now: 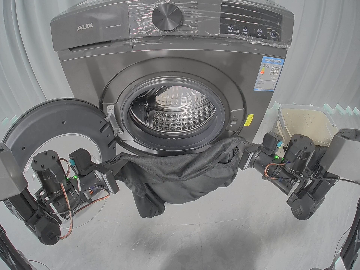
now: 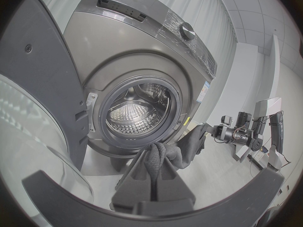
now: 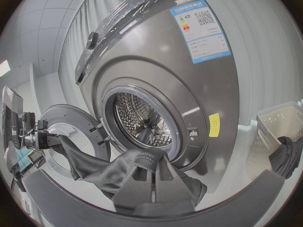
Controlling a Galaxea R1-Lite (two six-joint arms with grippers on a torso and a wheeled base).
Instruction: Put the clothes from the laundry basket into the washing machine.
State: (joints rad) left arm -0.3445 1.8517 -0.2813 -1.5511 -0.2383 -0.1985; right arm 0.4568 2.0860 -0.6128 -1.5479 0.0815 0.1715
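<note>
I have my left gripper (image 1: 115,168) and right gripper (image 1: 240,149) each clenched on one end of the dark garment (image 1: 176,173). It hangs stretched just below the washing machine's (image 1: 93,68) open drum (image 1: 172,109). A blue label (image 1: 269,73) and a yellow sticker (image 1: 248,119) mark its front. The laundry basket (image 1: 307,122) stands at its right.

The laundry basket (image 1: 307,122) (pale, perforated) sits half hidden behind the right arm (image 1: 299,152).

A pleated white curtain (image 1: 330,57) is hung across the upper left and upper right of the head view; a grey floor (image 1: 225,237) is spread along the lower frame. A tiled ceiling (image 2: 262,3) is seen above the curtain, a lit panel (image 3: 3,67) set into it.
</note>
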